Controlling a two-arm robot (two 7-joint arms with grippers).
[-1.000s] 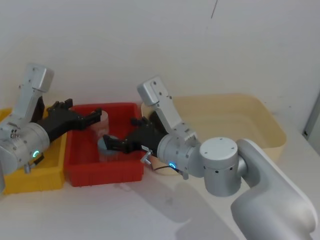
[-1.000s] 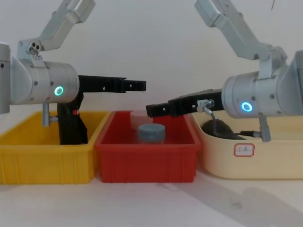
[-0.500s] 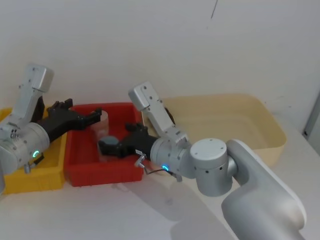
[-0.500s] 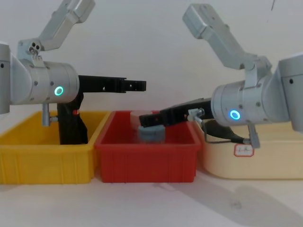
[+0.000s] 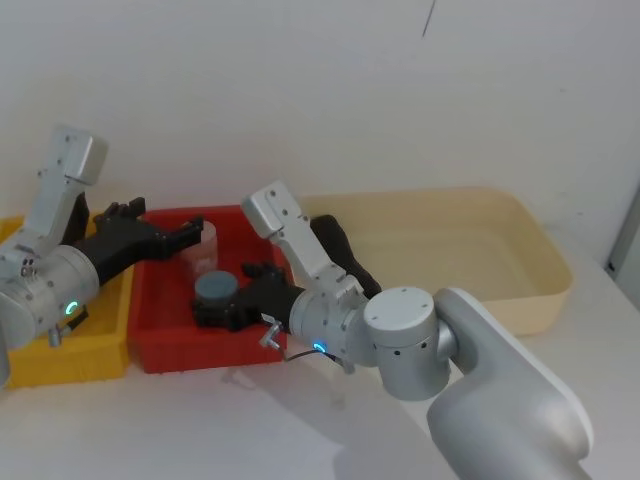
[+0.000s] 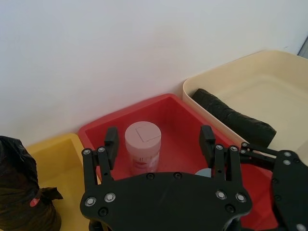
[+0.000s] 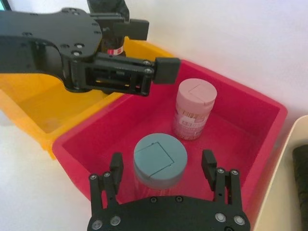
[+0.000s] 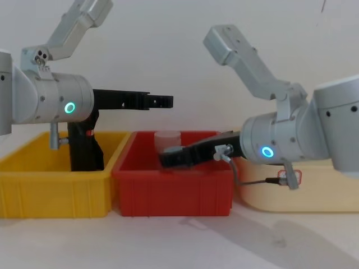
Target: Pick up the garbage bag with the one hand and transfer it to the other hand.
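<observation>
The garbage bag (image 5: pixel 338 252) is a long crinkled black bundle lying at the left end of the cream bin (image 5: pixel 530 250); it also shows in the left wrist view (image 6: pixel 235 118). My right gripper (image 5: pixel 212 312), on the blue-lit arm, reaches low into the red bin (image 5: pixel 160 352), well left of the bag. It is open (image 7: pixel 162 163), its fingers on either side of a grey-blue-lidded jar (image 7: pixel 160 160) and apart from it. My left gripper (image 5: pixel 165 228), on the green-lit arm, hangs open (image 8: pixel 160 101) above the red bin's back left, holding nothing.
A pink-lidded jar (image 6: pixel 142 147) stands at the back of the red bin. A yellow bin (image 5: pixel 70 362) on the left holds another black bundle with a red mark (image 6: pixel 21 192). White table surface lies in front of the bins.
My right arm has moved slightly left and down at the red bin, closing in on the grey-blue jar and uncovering the bag. The left arm has not moved.
</observation>
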